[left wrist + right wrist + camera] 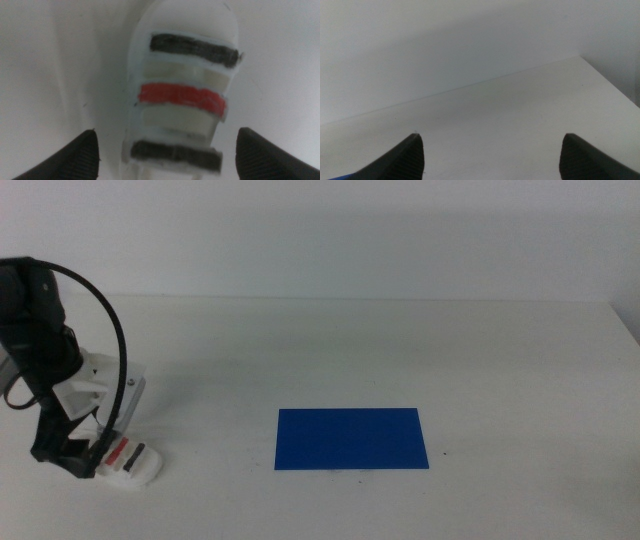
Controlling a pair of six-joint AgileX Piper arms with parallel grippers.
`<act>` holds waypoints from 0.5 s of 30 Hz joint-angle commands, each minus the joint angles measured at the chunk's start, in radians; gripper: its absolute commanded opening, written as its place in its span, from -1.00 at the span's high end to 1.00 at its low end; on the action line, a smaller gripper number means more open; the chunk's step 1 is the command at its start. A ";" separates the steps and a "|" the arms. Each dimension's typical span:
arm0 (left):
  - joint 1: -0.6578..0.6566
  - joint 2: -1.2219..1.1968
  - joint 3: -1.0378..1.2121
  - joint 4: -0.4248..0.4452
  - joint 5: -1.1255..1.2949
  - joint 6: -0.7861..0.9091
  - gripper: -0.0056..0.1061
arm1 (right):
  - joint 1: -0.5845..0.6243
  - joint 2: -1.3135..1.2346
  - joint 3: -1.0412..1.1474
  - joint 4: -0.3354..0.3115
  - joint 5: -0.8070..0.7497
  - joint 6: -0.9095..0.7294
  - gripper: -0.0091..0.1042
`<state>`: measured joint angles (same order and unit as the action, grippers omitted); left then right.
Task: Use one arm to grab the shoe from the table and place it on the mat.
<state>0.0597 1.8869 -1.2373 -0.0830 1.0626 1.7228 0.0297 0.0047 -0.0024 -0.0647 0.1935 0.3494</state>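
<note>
A plain white desk carries the blue mat at centre. At eight o'clock, the left gripper straddles the shoe, jaws open. Nothing is lifted yet; grasp, carry and placement remain. The right gripper waits, jaws open.

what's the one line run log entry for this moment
left pincer: open, jaws either side of shoe | shoe: on table, left of mat | mat: bare | right pincer: open, waiting
</note>
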 commanded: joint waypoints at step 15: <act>-0.011 0.006 -0.028 -0.013 0.050 -0.050 0.25 | 0.000 -0.005 0.002 -0.007 -0.006 -0.005 -0.56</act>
<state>0.0573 1.9080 -1.2491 -0.0830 1.0844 1.6979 0.0297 0.0047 -0.0024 -0.0647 0.1935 0.3494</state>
